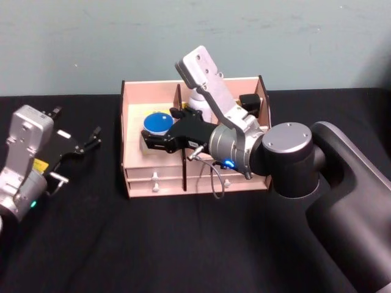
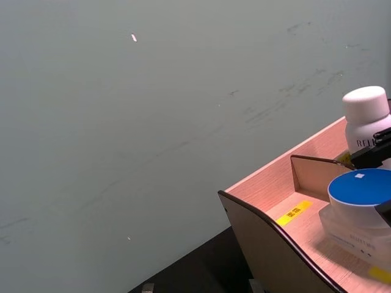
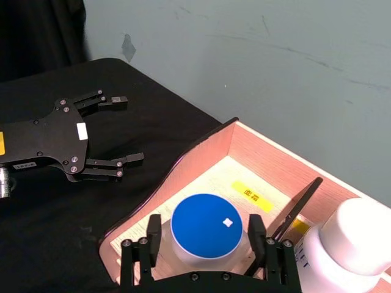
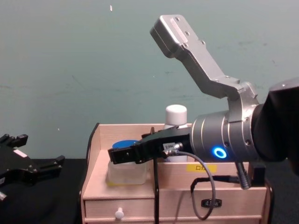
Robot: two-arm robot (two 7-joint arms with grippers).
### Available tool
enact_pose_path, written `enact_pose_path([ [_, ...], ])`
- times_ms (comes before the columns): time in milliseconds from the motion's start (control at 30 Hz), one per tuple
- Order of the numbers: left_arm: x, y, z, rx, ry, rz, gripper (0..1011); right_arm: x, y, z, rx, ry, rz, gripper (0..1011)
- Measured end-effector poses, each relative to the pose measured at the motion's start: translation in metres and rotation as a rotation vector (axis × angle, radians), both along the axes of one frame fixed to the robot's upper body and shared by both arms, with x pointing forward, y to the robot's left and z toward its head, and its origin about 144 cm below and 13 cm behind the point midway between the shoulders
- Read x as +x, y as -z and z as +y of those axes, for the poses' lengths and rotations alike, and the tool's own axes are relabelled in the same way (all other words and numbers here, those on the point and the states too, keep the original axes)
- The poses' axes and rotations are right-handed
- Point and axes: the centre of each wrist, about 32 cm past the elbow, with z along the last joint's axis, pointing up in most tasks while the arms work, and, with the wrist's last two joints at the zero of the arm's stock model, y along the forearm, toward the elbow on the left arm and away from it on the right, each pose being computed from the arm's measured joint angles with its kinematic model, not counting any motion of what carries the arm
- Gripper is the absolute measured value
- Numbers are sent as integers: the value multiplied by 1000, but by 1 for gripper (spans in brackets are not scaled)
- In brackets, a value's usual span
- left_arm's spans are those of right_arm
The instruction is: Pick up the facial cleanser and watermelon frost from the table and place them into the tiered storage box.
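Note:
The tiered storage box (image 1: 135, 179) stands at the back of the black table. A clear jar with a blue lid (image 1: 157, 122) rests in its left compartment. My right gripper (image 1: 146, 139) reaches in from the right and is opening around this jar, one finger on each side (image 3: 153, 229). A white bottle with a white cap (image 1: 198, 101) stands upright in the compartment beside it, behind a thin divider. I cannot tell which of the two is the facial cleanser and which the watermelon frost. My left gripper (image 1: 76, 125) rests open at the table's left, well apart from the box.
A black item (image 1: 249, 101) sits in the box's right compartment. Drawers with small knobs (image 1: 155, 178) face me along the box's front. Black table (image 1: 122, 244) lies in front of the box, and a pale green wall stands close behind.

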Motion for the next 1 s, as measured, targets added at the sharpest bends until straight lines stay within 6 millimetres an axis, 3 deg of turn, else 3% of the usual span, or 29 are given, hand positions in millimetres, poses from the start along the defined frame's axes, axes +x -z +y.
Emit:
enact_pose_path([
  [200,0,0,0,0,0,0,1001,0,-2,-2,30,14,-26,1002],
  [567,0,0,0,0,0,0,1001,-15,-13,-17,118,50,-151,1003],
  [1000,0,0,0,0,0,0,1001,-47,-18,-66,190,232,-395,1002],
])
